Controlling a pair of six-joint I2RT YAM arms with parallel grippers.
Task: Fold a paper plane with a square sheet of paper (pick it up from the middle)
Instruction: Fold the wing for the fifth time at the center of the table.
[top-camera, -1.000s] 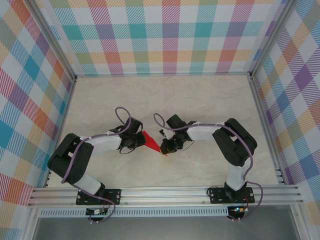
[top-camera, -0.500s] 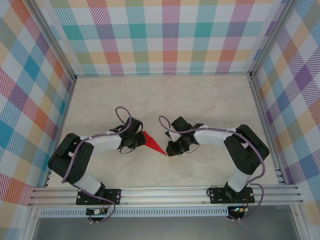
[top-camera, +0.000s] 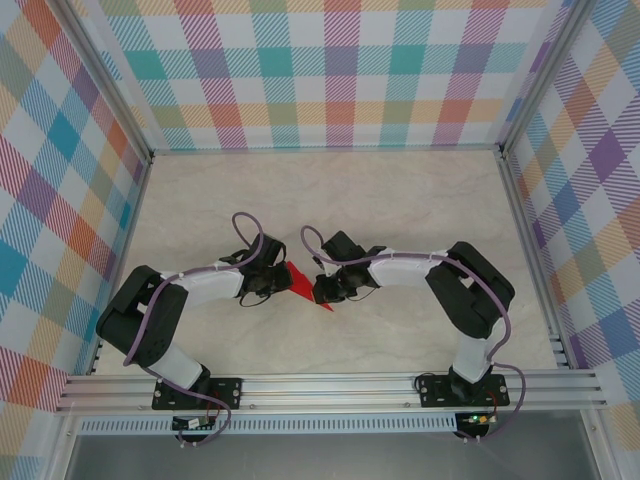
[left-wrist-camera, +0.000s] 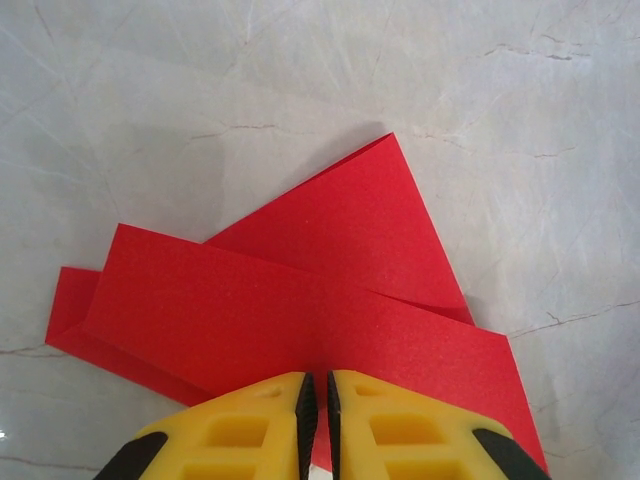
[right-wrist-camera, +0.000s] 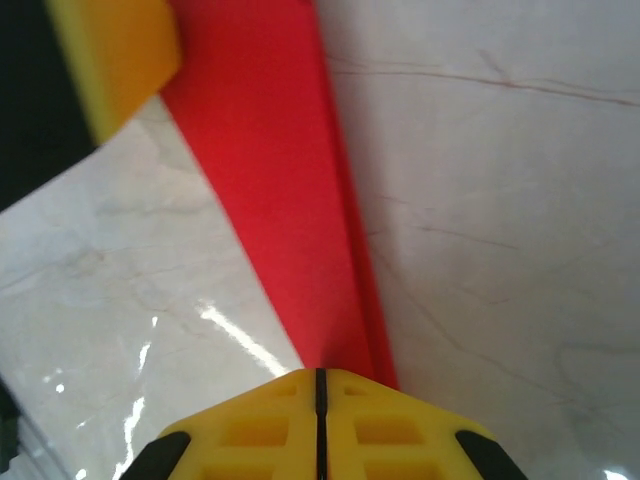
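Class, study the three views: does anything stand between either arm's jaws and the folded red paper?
Nothing visible does. The left gripper has its jaws slightly open over the folded red paper at its wide edge. The right gripper, jaws shut, sits right at the paper's narrow end.

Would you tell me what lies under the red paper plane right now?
The pale marbled table shows around the paper plane. Directly beneath, the red layers cover everything, and the left tool hides its near edge.
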